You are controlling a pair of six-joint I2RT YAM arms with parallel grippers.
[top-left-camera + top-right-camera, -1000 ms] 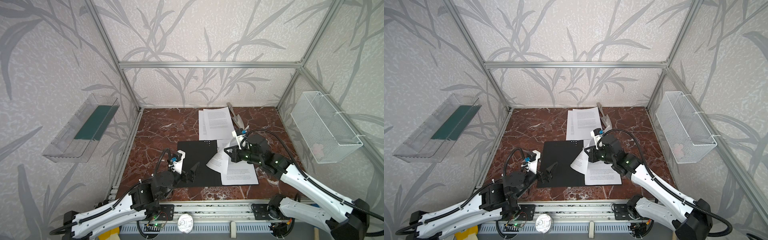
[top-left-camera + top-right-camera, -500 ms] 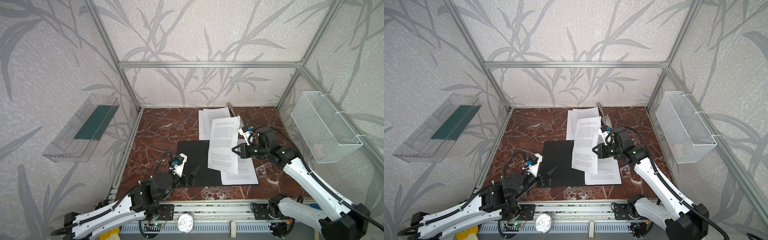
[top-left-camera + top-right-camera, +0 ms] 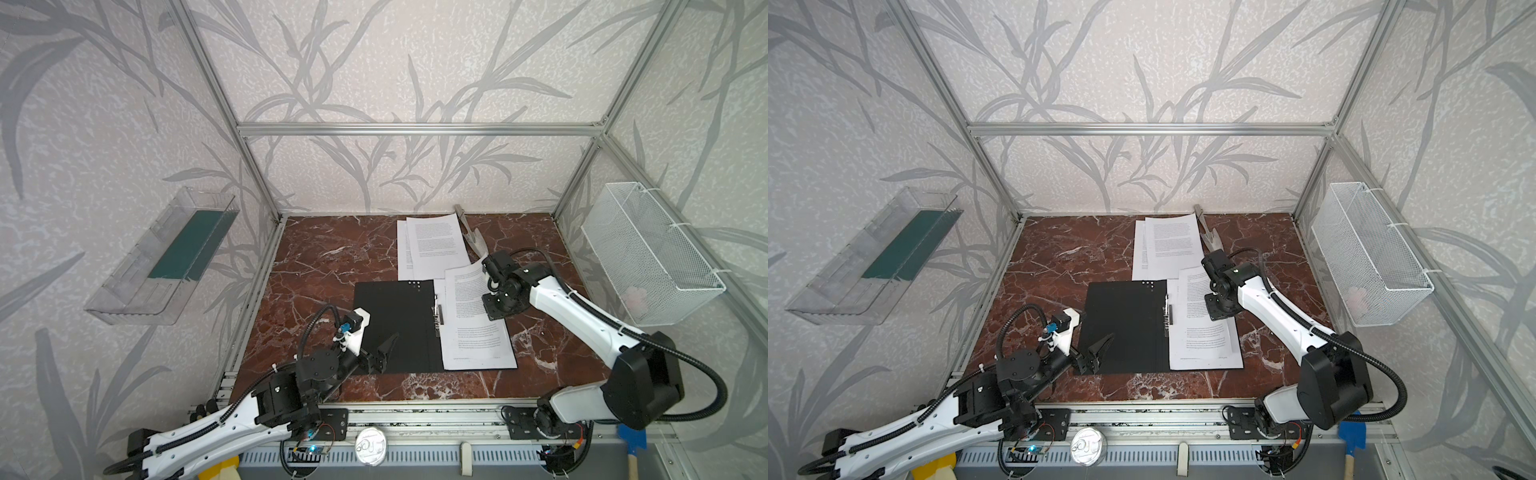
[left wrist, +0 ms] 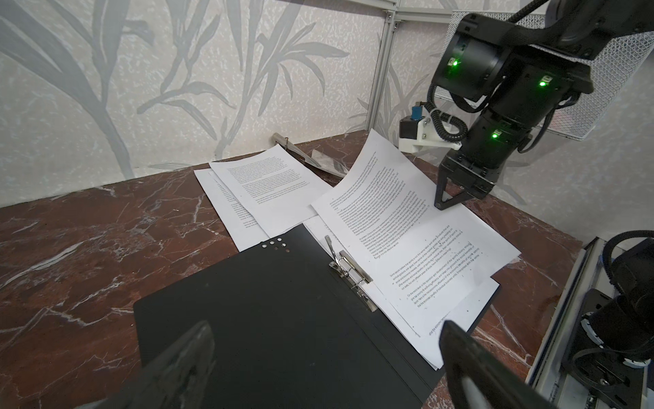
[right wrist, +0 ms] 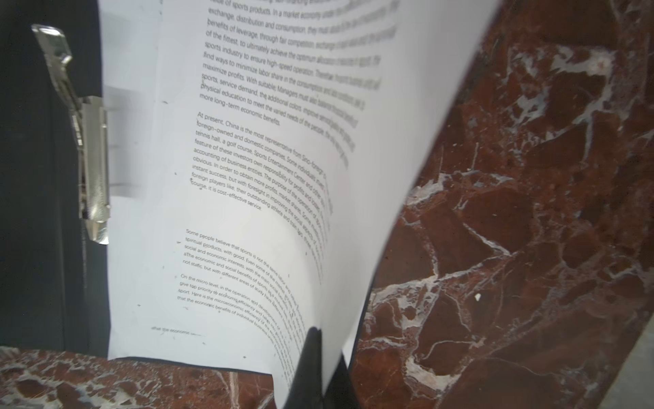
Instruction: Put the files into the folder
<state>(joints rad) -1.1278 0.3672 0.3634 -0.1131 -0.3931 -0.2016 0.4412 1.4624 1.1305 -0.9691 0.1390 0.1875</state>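
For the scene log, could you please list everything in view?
table: one, red-brown marble
folder: one, black, open, front centre
clip: one, silver, folder's spine
filed paper: one or more, white, folder's right half
held sheet: one, white, atop that
loose sheets: two or more, white, back centre
clear item: one, beside loose sheets
wall tray: one, clear, left wall
pad: one, dark green, in tray
wire basket: one, white, right wall
pale item: one, in basket
left gripper: open, over folder
right gripper: shut on held sheet

Paired high top views; low, close wrist views sharing folder [image 4: 269, 318].
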